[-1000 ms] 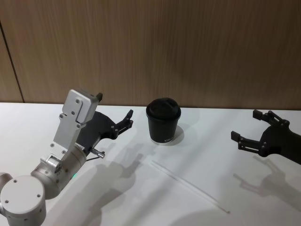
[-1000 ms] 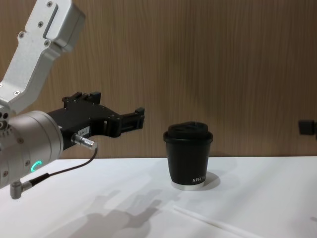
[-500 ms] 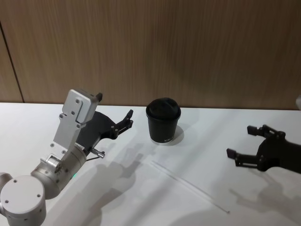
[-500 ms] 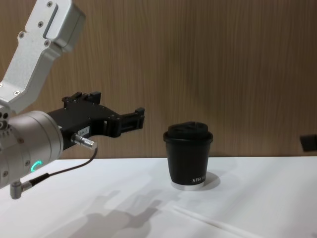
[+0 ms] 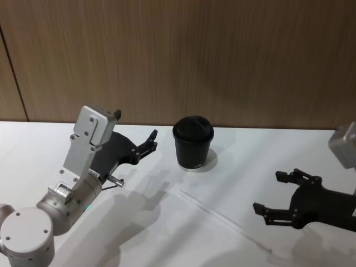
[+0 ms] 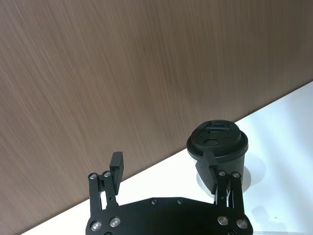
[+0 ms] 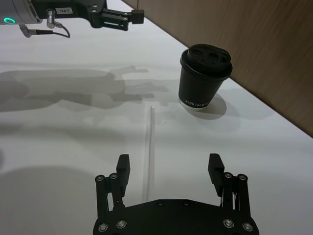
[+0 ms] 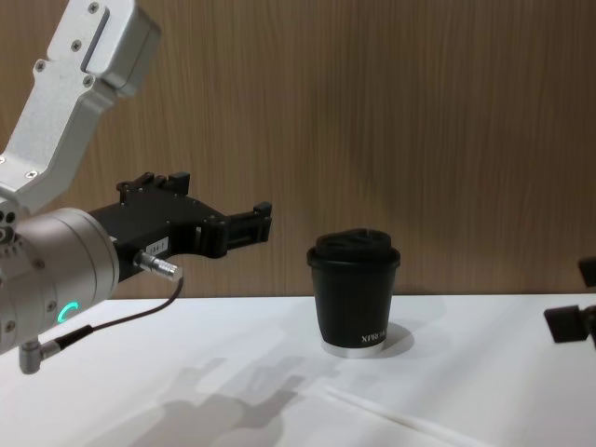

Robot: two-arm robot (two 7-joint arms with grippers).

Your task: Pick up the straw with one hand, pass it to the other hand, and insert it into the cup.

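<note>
The white straw (image 5: 222,220) (image 7: 148,147) (image 8: 400,417) lies flat on the white table, slanting from near the cup toward the front right. The black lidded cup (image 5: 193,143) (image 7: 203,78) (image 8: 355,291) (image 6: 217,152) stands upright behind it. My all-black right gripper (image 5: 271,193) (image 7: 168,164) hangs open and empty just right of the straw's near end, which points in between its fingers. It also enters the chest view at the right edge (image 8: 568,321). My left gripper (image 5: 151,142) (image 6: 164,169) (image 8: 261,223), on its silver wrist, is held open in the air left of the cup.
A wooden wall (image 5: 222,61) rises right behind the table's far edge. The white table (image 5: 139,233) stretches bare to the front and left, crossed by the arms' shadows. The left arm's silver elbow (image 5: 89,139) stands high at the left.
My right gripper has come down and leftward from the table's right side toward the straw's near end. The left arm, cup and straw have stayed still.
</note>
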